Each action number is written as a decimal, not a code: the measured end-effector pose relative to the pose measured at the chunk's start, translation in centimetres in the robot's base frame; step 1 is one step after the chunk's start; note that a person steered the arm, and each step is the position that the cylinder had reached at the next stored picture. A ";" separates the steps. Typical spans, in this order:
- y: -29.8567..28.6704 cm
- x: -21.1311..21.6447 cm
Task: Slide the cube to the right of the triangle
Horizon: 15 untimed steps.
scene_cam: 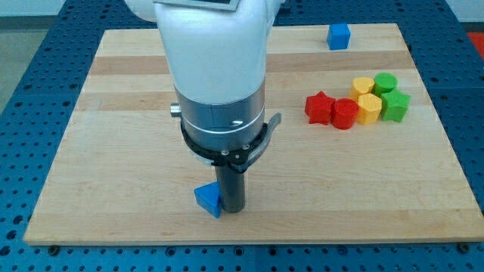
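Tip touching blue triangle; blue cube well apart.

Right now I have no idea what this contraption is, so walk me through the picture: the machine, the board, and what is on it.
This is one camera view looking down at a wooden board on a blue perforated bench. The big white and grey column is a robot arm. It has no claw; it ends in a dark rod, and my tip rests on the board, so nothing is held. The tip is right beside a blue triangle, on its right side in the view. A blue cube sits near the view's top. At the view's right, clustered together, are a red star, a red cylinder, two yellow blocks and two green blocks.
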State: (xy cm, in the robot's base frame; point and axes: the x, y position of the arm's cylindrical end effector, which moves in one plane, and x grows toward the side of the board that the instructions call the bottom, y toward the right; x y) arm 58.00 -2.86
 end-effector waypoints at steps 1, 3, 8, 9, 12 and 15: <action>0.4 0.0; 5.6 -2.5; -1.1 -19.6; 1.4 -25.4; 12.4 -38.8; 22.2 -38.8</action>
State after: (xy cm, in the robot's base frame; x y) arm 19.19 19.39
